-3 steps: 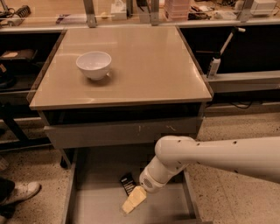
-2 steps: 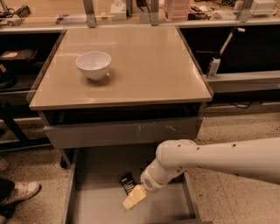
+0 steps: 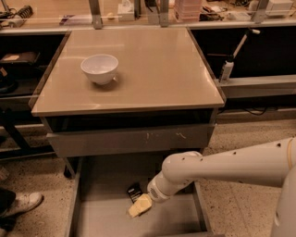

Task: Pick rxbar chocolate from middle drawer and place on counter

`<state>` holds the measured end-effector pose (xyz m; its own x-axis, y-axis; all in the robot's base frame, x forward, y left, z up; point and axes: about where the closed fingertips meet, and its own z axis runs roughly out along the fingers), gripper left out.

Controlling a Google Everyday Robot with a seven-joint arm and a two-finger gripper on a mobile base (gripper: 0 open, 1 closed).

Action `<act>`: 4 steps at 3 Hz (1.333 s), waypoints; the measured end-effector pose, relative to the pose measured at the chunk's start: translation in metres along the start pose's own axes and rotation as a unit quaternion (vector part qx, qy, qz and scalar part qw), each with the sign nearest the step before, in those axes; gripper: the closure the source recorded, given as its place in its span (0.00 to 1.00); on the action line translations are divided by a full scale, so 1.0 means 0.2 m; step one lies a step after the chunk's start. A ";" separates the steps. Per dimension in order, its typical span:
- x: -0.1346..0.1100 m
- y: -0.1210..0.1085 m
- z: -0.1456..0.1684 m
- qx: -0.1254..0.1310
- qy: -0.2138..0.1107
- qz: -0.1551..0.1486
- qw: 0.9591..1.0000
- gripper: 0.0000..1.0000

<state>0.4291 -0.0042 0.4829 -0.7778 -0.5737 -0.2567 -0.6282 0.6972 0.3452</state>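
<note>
The rxbar chocolate (image 3: 134,191) is a small black bar lying on the bare floor of the open middle drawer (image 3: 101,217), near its middle. My gripper (image 3: 139,206) reaches down into the drawer from the right on a white arm. Its cream tip sits just in front of and right beside the bar, touching or nearly touching it. The bar's near end is partly hidden by the gripper. The beige counter (image 3: 152,69) lies above the drawer, on the grey cabinet.
A white bowl (image 3: 99,68) stands on the counter's left part. A grey drawer with a scratched front panel (image 3: 134,139) sits above the open one. A cluttered bench (image 3: 138,9) runs behind. A person's shoe (image 3: 21,203) is on the floor at left.
My gripper has edged slightly farther into the drawer, closer against the bar. The bar has stayed in place on the drawer floor.
</note>
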 end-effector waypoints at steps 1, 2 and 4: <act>0.00 0.00 0.01 -0.001 0.001 0.003 1.000 0.00; 0.01 0.02 0.08 -0.012 0.004 0.002 1.000 0.00; -0.01 0.04 0.29 -0.014 -0.028 0.009 0.999 0.00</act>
<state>0.4236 0.0272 0.4338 -0.7888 -0.5357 -0.3012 -0.6146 0.6938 0.3754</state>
